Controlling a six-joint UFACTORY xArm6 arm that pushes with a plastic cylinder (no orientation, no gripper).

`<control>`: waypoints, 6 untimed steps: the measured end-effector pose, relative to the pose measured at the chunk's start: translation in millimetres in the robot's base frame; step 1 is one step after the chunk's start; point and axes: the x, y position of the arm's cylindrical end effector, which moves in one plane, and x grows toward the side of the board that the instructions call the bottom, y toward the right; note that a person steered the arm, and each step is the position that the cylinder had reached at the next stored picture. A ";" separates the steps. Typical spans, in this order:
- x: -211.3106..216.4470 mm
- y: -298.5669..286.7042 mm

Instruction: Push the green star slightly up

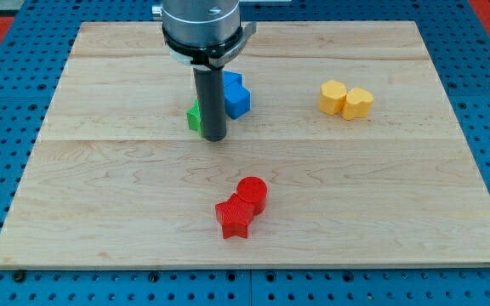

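Note:
The green star [194,116] lies a little left of the board's middle, in its upper half, mostly hidden behind my rod. Only its left edge shows. My tip [214,137] rests on the board at the star's lower right side, touching or nearly touching it. A blue block [235,93], its shape partly hidden, lies just right of the rod and above the star.
Two yellow blocks [345,99] lie side by side at the upper right, one hexagon-like, one heart-like. A red cylinder [252,194] and a red star [234,218] touch each other below the middle. The wooden board [75,204] sits on a blue pegboard.

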 end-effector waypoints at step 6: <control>32.6 -96.8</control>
